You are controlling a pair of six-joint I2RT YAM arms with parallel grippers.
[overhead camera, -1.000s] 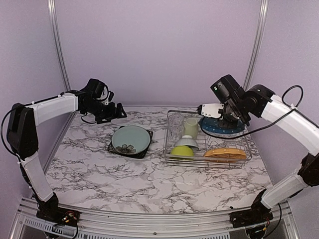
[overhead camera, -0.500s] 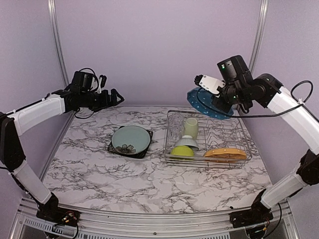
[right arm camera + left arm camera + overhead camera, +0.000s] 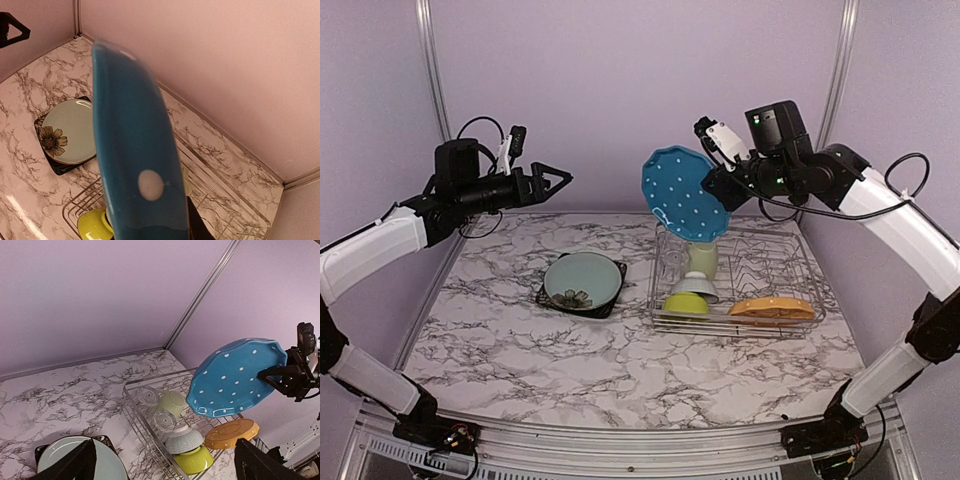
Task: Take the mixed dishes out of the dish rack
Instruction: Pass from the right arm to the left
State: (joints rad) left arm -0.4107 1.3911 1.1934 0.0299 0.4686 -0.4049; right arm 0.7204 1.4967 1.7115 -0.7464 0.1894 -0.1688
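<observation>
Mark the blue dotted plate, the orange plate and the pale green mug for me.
Blue white-dotted plate (image 3: pixel 682 193): top view, centre of its face.
Orange plate (image 3: pixel 772 308): top view, its middle.
Pale green mug (image 3: pixel 704 258): top view, side wall.

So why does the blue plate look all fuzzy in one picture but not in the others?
Right wrist view: the blue plate sits edge-on right by the lens, too close to focus, so it smears. Left wrist view: it is farther off and sharp, with every white dot clear. Top view: also sharp, in soft even light.
</observation>
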